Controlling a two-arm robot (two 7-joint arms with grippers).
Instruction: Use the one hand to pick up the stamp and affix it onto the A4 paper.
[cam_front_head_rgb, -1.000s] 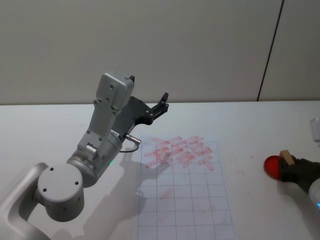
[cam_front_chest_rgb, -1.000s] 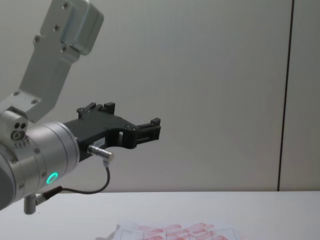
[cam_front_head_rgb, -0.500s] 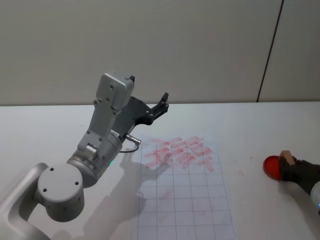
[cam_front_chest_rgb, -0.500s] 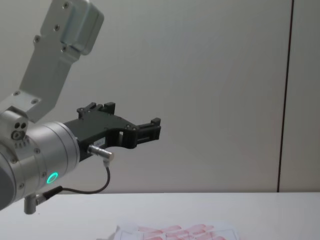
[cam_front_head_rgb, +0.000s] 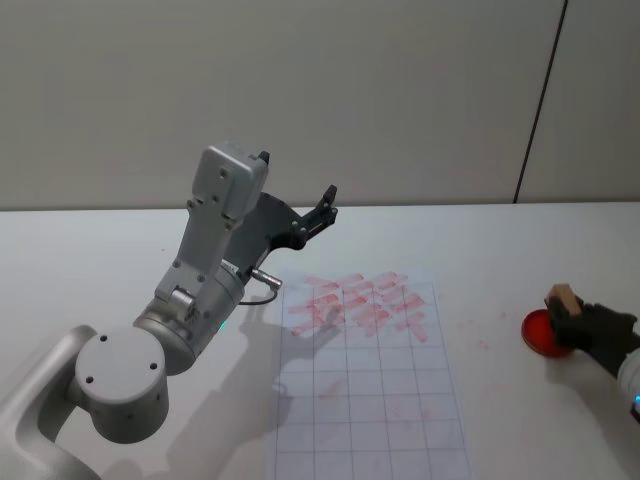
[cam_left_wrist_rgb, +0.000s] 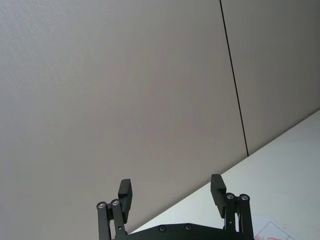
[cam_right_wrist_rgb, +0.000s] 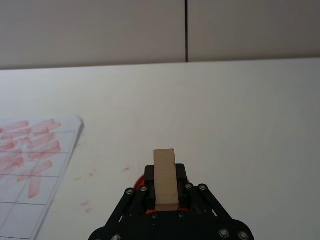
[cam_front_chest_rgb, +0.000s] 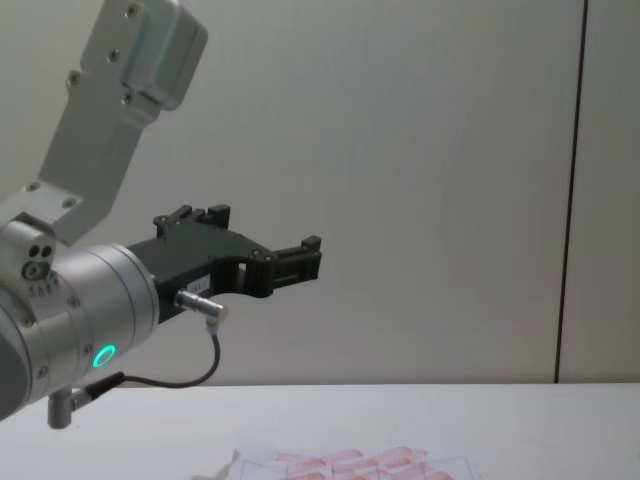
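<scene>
White table, paper at centre.
At right, the right gripper pinches the stamp at a red pad; the left gripper hangs raised at left, fingers spread.

Stamp: bare light wood, matt, smooth faces.
A4 paper: matt white sheet; pink-red ink prints smeared and uneven.
Right gripper: matt black, plastic-looking body; bright metal screws.
Left arm: satin grey metal casing.
Table: smooth, matt white.
</scene>
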